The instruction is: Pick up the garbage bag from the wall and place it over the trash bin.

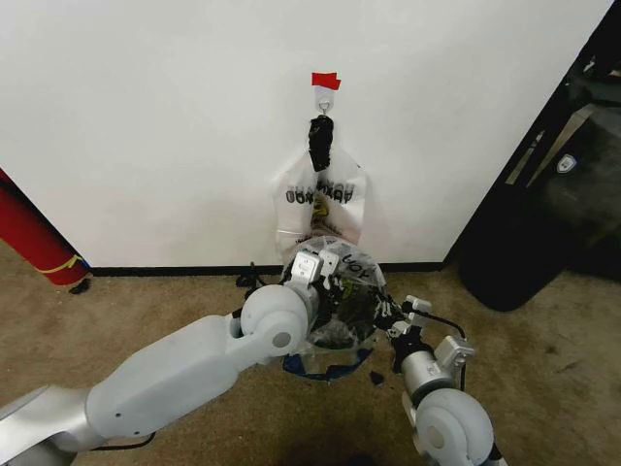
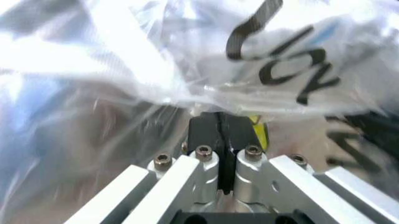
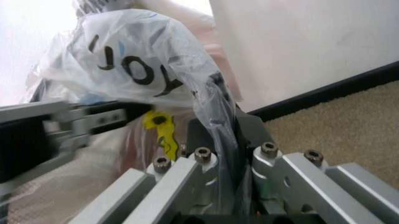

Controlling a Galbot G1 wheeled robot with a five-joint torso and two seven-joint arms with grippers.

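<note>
Place: a plain indoor room, likely an office or test space
Wall: white painted wall at the far side, with a black baseboard along its foot
Floor: worn tan carpet, speckled with dark bits
Wall fittings: a small hook under a strip of red tape
Far left: a red cylinder leaning at the wall
Far right: dark equipment beside the wall's corner

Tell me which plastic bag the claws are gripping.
The see-through garbage bag over the trash bin, not the whitish bag hanging on the wall hook.
</note>
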